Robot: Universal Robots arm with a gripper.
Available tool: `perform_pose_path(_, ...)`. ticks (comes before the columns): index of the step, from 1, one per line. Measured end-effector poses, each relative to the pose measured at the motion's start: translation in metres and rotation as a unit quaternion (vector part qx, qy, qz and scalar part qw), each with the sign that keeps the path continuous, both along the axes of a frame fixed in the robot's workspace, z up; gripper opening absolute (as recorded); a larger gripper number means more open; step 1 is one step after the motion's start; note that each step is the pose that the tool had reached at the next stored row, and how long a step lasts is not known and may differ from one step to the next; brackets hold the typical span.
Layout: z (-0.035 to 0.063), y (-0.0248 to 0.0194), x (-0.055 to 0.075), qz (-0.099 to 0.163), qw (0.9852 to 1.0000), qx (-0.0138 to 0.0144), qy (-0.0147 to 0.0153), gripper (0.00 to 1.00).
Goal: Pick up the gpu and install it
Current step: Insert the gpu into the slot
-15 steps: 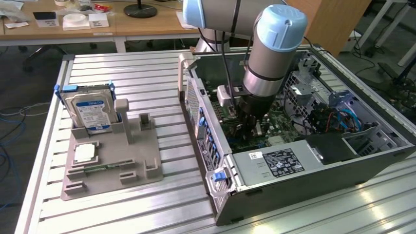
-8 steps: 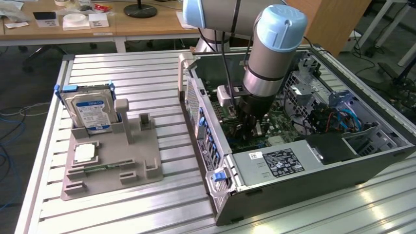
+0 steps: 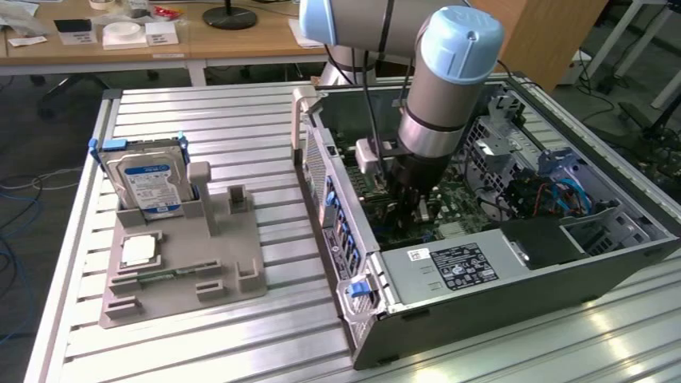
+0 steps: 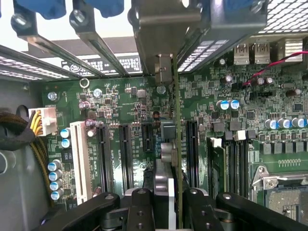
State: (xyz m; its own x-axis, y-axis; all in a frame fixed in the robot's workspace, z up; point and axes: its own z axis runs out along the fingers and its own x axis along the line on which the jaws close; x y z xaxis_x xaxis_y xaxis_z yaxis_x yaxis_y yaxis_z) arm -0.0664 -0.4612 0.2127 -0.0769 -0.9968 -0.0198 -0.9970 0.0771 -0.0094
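Reaching down into the open computer case (image 3: 352, 239) on the tabletop (image 3: 213, 120), with the pincer (image 3: 411, 195) low over the motherboard (image 4: 134, 96). Closed on the gpu (image 4: 176, 125), gripping it by both faces. Seen edge-on from the wrist as a thin green line, silver bracket (image 4: 163, 70) at the far end by the case's rear wall. Hanging just above the black expansion slots (image 4: 191, 144) and apparently not yet seated, though hard to tell from this angle. Risks, by judgement: missing the slot through a slight tilt or sideways offset and jamming on its plastic lip. Catching the bracket on the rear frame. Slipping in so thin a grip under pushing force. Bending the card if pressed off-line. Well apart from the hard drive (image 3: 149, 179), upright in its grey holder (image 3: 181, 271).
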Motion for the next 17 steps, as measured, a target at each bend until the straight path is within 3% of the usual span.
perform_pose_path(17, -0.0005, 0.0011, 0.0, 0.0, 1.0, 0.0, 0.0, 0.28)
